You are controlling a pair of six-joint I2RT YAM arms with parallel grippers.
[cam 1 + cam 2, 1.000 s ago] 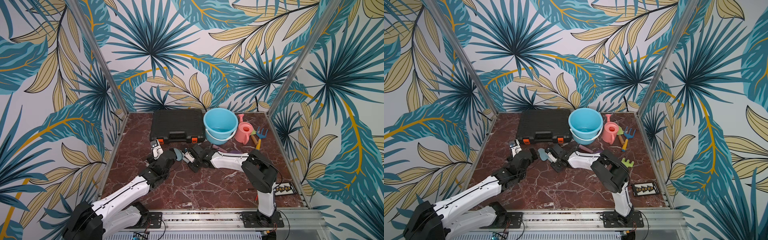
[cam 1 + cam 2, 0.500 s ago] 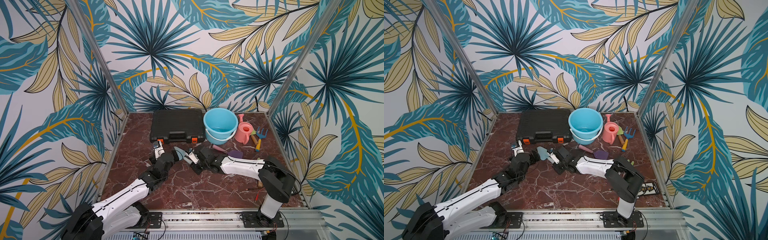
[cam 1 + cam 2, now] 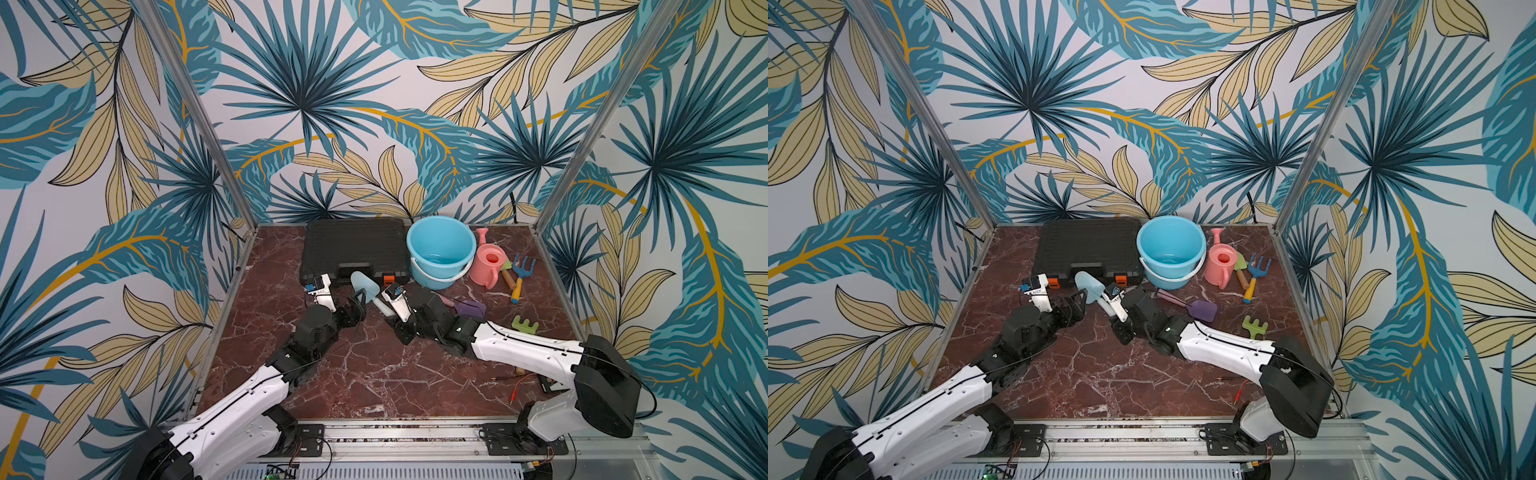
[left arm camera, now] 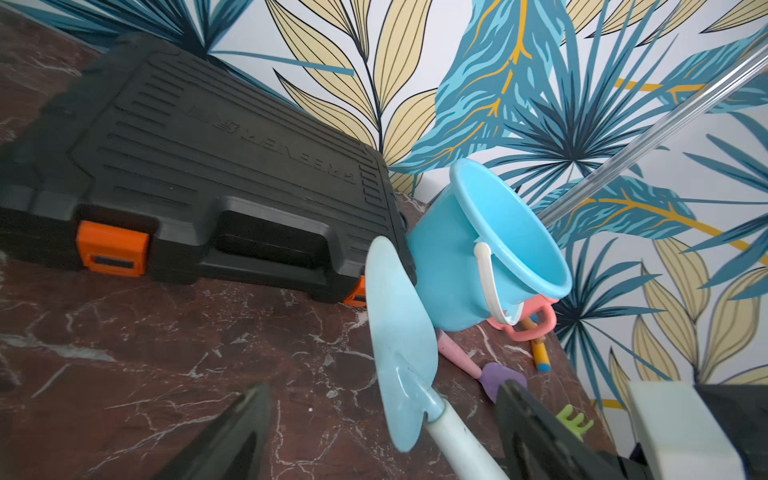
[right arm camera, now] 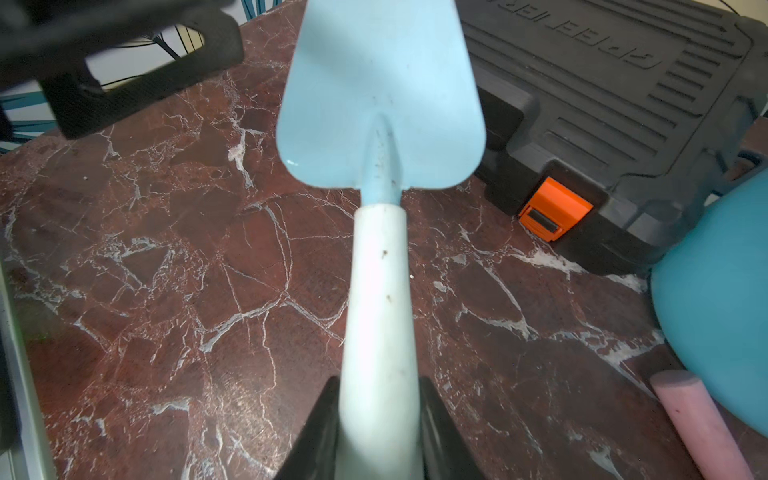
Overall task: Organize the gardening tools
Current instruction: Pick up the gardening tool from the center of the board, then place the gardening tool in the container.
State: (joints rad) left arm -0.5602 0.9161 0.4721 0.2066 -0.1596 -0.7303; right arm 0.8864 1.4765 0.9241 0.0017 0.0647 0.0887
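My right gripper is shut on the white handle of the pale blue trowel. Its blade is raised towards the black case. My left gripper is open, one finger on each side of the trowel's neck, neither touching it. On the table to the right lie the purple shovel, green rake, blue fork-rake and green trowel. The green trowel is partly behind the pink watering can.
The big black case lies shut against the back wall. A blue bucket stands upright to its right. Loose wires and a small tray sit at the front right. Metal posts frame the side walls.
The right gripper has lifted the trowel, and its blade now points up towards the case. That arm has moved higher. The left gripper's jaws have narrowed slightly around the trowel.
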